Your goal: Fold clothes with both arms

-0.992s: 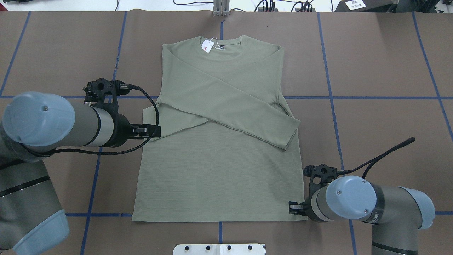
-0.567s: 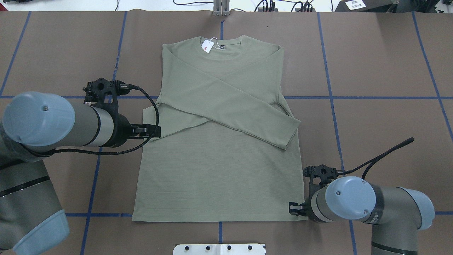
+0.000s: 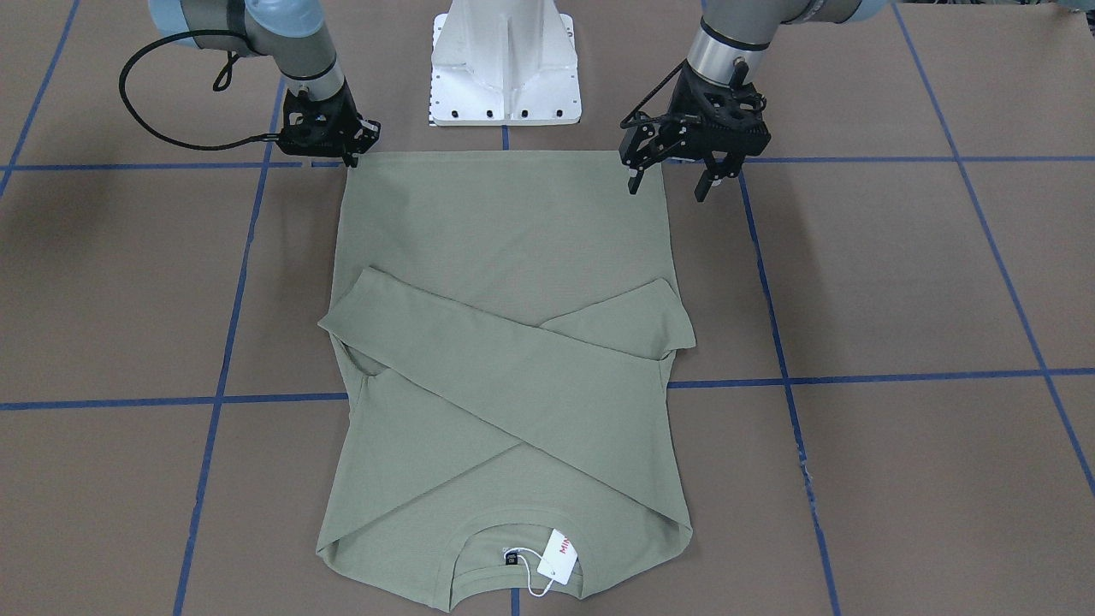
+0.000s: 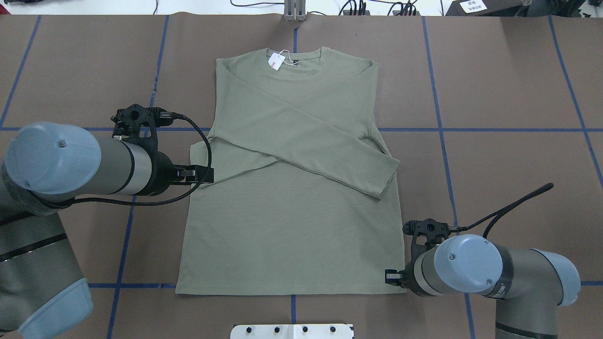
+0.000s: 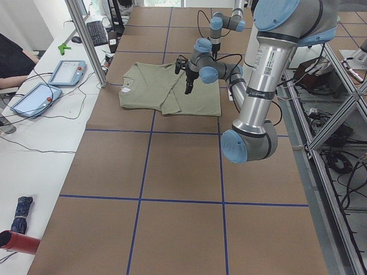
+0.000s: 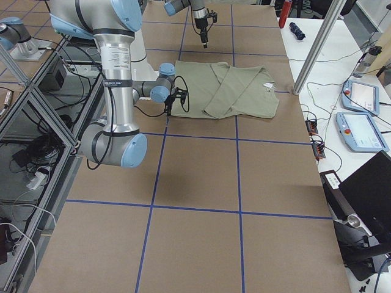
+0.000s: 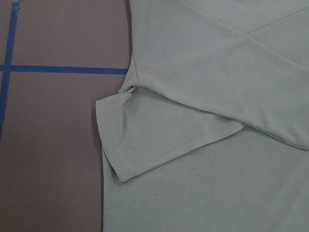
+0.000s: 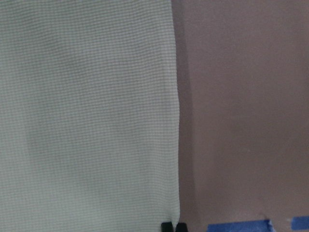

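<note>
Brown-papered tabletop (image 4: pixel 494 84), blue tape grid. Sage long-sleeved shirt (image 4: pixel 292 235) lies flat mid-table, sleeves crossed over the chest, hem toward the robot. On one hem corner the right pincer (image 3: pixel 349 158) sits low, tips together, apparently clamped on the fabric edge. Raised above the shirt's other side, near the sleeve cuff (image 7: pixel 113 145), the left pincer (image 3: pixel 668 190) is spread apart. Likely step: take both hem corners. Left should drop onto the free corner, bite equally deep, then both lift level so the hem stays straight.
</note>
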{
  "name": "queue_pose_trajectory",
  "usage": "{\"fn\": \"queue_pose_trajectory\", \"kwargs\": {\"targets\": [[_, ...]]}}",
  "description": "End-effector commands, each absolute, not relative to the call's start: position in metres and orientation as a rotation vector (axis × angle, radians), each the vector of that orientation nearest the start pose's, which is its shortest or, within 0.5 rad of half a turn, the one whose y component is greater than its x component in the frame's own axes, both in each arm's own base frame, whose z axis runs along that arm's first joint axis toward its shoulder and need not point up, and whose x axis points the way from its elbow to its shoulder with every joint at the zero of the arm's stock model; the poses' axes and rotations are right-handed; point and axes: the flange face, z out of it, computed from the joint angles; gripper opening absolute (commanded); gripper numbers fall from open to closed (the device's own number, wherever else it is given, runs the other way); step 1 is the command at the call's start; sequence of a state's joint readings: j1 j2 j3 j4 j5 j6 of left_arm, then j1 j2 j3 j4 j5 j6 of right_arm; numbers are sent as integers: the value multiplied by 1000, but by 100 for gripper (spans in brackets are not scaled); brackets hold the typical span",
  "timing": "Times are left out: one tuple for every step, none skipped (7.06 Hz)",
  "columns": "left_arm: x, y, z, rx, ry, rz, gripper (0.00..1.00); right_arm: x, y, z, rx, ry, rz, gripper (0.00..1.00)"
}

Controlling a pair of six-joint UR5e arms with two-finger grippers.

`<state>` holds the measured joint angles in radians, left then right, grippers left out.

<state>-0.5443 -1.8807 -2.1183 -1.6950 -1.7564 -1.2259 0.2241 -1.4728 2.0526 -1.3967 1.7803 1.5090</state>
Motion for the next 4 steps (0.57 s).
{"fn": "queue_pose_trajectory", "kwargs": {"targets": [[395,-365,258,217,941,-147,100,-465,-223,360,-83,-799,77,0],[413,-332,278,145,963,-174,100,-459,-223,351,-80,-819,78,0],[431,-297,293,68,978,-193,100,-452,-223,343,-75,-837,77,0],[449,-268,296,30,971,-218,100,-448,-225,338,-71,-850,80,0]]}}
